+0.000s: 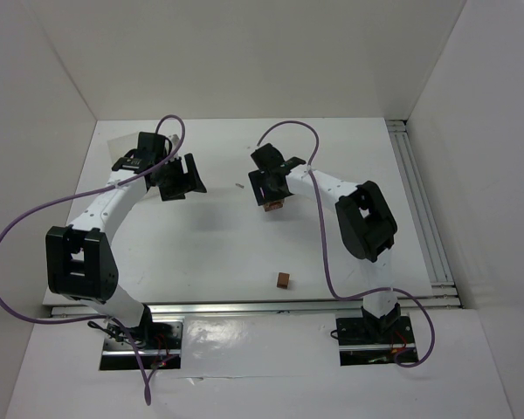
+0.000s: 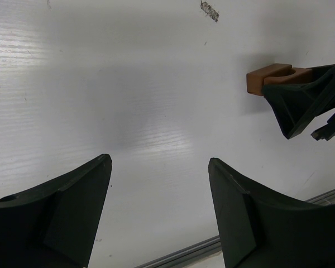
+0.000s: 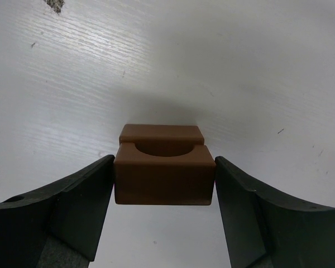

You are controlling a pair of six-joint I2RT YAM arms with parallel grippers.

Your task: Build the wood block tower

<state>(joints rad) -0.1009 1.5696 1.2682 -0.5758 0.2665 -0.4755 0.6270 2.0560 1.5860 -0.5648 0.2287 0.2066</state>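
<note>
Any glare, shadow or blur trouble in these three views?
Top external: even light, sharp, no harsh shadows. Left wrist: bright glare streaks across the table, soft grey shadow mid-frame. Right wrist: wood block crisp, diffuse shadow behind it.

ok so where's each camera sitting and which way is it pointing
top external: fixed above and behind the arms, looking down on the table; left arm and right arm show whole, bases at the bottom.
left wrist: on the left arm's wrist, looking down at table past the open left pincer, its fingers filling the bottom.
right wrist: on the right arm's wrist, looking down at the notched wood block between the fingers of the right pincer.
shared: left wrist also catches that block and a right pincer finger at its right edge.
</note>
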